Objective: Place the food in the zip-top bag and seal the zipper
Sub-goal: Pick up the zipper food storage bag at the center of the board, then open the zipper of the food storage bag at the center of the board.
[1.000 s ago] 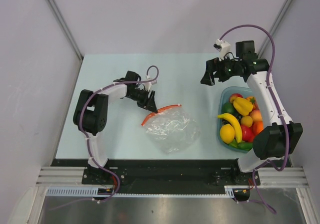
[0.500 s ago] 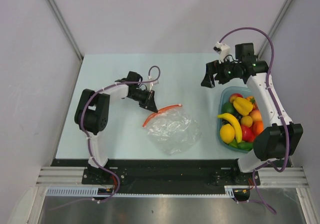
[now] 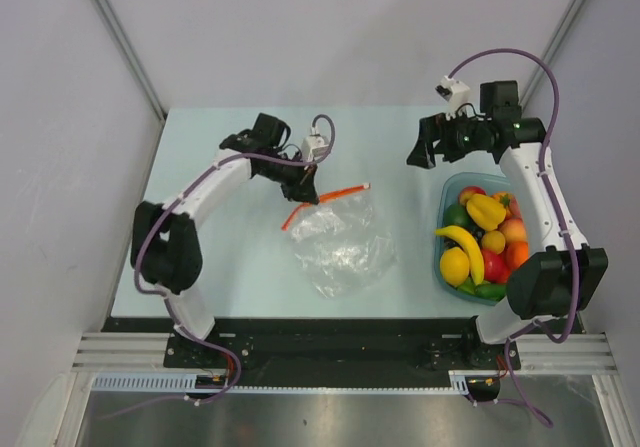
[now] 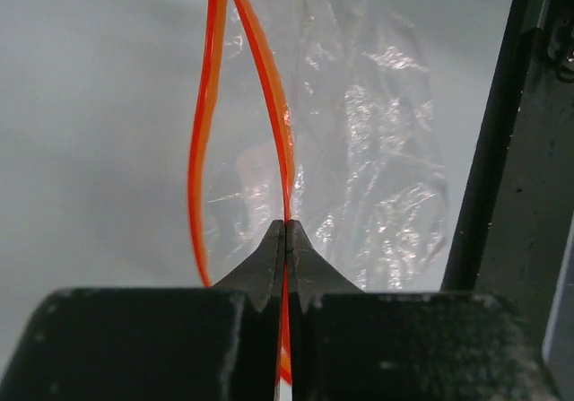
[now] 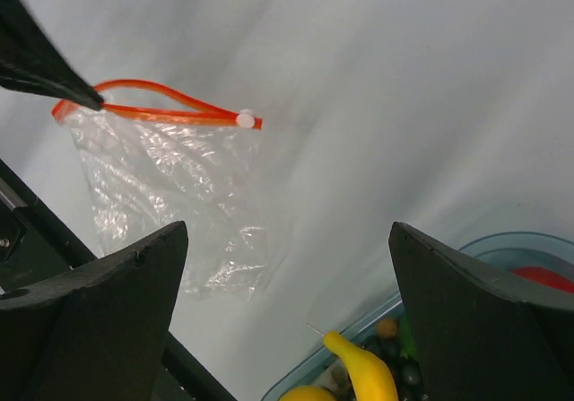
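Note:
The zip-top bag [image 3: 345, 252] lies crinkled and clear on the table's middle, its mouth toward the far left. My left gripper [image 3: 305, 192] is shut on one side of the red-orange zipper [image 3: 325, 199]. In the left wrist view the fingertips [image 4: 285, 226] pinch the right-hand strip [image 4: 289, 141], while the other strip [image 4: 193, 168] bows away, so the mouth gapes. The food [image 3: 480, 237] fills a teal tub at the right, with a banana [image 3: 462, 242] and a yellow pepper [image 3: 486, 210] on top. My right gripper [image 3: 422, 157] hangs open and holds nothing, above the table just beyond the tub's far left corner.
The teal tub [image 3: 443, 197] stands by the right arm's base. A white slider [image 5: 245, 119] sits at the zipper's right end. Grey walls close in the table at the back and sides. A black rail runs along the near edge.
My left gripper has shut on the zipper strip and drawn it up and toward the back, pulling the bag's mouth apart. The right arm has shifted only slightly.

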Controlling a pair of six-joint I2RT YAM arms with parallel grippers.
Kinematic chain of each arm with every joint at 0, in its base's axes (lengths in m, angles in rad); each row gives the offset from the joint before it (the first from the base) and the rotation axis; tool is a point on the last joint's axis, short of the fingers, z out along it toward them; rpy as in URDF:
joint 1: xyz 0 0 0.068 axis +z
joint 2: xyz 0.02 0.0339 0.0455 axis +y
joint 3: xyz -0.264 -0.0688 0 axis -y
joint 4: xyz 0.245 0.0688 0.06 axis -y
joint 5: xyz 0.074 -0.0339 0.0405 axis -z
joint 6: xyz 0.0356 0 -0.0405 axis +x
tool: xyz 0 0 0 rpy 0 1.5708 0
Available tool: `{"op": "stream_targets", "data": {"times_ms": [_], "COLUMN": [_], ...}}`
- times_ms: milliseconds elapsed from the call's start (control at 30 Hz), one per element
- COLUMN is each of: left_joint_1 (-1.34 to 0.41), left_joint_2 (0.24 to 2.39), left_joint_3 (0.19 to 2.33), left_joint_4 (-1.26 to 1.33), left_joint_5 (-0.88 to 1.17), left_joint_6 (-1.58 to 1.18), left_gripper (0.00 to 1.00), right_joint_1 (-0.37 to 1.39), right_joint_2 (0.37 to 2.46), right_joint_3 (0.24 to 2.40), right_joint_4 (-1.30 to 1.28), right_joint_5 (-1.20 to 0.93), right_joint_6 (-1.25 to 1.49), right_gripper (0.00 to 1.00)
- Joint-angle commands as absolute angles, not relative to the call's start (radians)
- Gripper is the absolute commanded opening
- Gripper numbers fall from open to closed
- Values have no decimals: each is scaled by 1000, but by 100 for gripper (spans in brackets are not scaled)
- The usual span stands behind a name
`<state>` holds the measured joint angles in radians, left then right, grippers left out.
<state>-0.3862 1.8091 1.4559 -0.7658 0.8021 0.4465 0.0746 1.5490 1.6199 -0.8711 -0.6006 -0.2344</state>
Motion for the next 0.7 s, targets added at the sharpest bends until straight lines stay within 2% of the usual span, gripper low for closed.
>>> {"op": "stream_targets", "data": {"times_ms": [0, 167, 233, 367, 667], "left_joint_1": [-465, -557, -603, -695, -709], "left_joint_2": [1638, 1582, 1569, 1581, 1591], "left_joint_3": [1636, 1694, 1672, 1648, 1657], "left_joint_4": [-998, -1235, -1267, -1307, -1279], "left_joint_5": [773, 726, 622, 554, 584], "left_joint_6": [840, 1311, 1438, 1520, 1522], "left_gripper": [0, 0, 0, 0, 0], "right_joint_1": [61, 63, 72, 129, 336], "right_joint_2": [1574, 1575, 1572, 1566, 1511], "right_joint_3": [1721, 1741, 1738, 1688, 1592], "right_joint_4": [-850, -819, -802, -839, -864], "right_joint_5": [-675, -781, -837, -893, -839], "right_joint_6": [-193, -135, -118, -156, -259], "right_gripper": [100, 100, 99, 94, 84]}}
